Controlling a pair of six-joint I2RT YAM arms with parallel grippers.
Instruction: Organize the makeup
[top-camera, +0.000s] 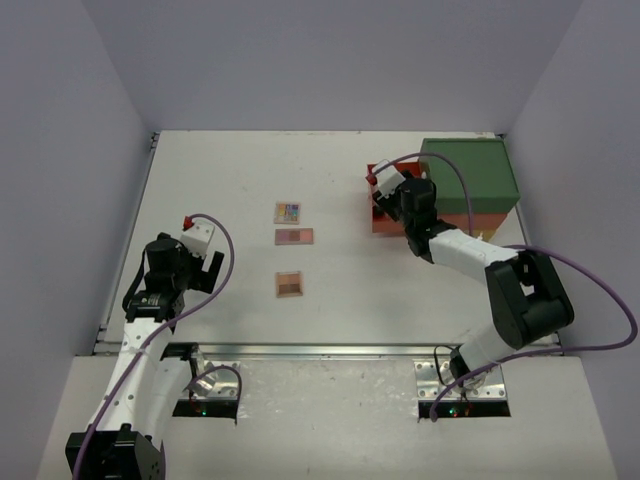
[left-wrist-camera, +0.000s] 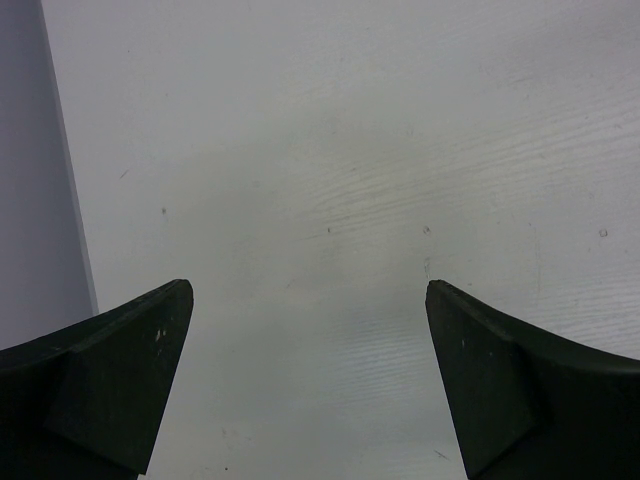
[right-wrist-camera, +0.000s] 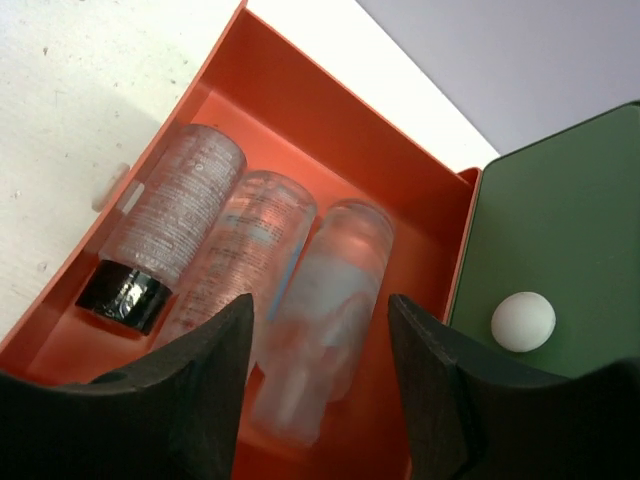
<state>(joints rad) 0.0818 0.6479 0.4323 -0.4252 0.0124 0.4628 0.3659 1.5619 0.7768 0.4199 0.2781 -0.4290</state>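
Three bottles lie side by side in the open orange drawer (right-wrist-camera: 330, 100): a black-capped bottle (right-wrist-camera: 170, 215), a middle bottle (right-wrist-camera: 250, 235) and a clear third bottle (right-wrist-camera: 325, 300). My right gripper (right-wrist-camera: 320, 345) hangs open over that third bottle, its fingers apart from it on both sides. Out on the table lie a multicoloured palette (top-camera: 288, 212), a pink palette (top-camera: 294, 237) and a brown palette (top-camera: 289, 284). My left gripper (left-wrist-camera: 310, 300) stands wide open over bare table at the left, holding nothing.
The green-topped box (top-camera: 470, 175) stands at the back right, with the orange drawer (top-camera: 378, 225) pulled out to its left. A small white knob sticks out from its green left side. The left wall runs close beside my left arm.
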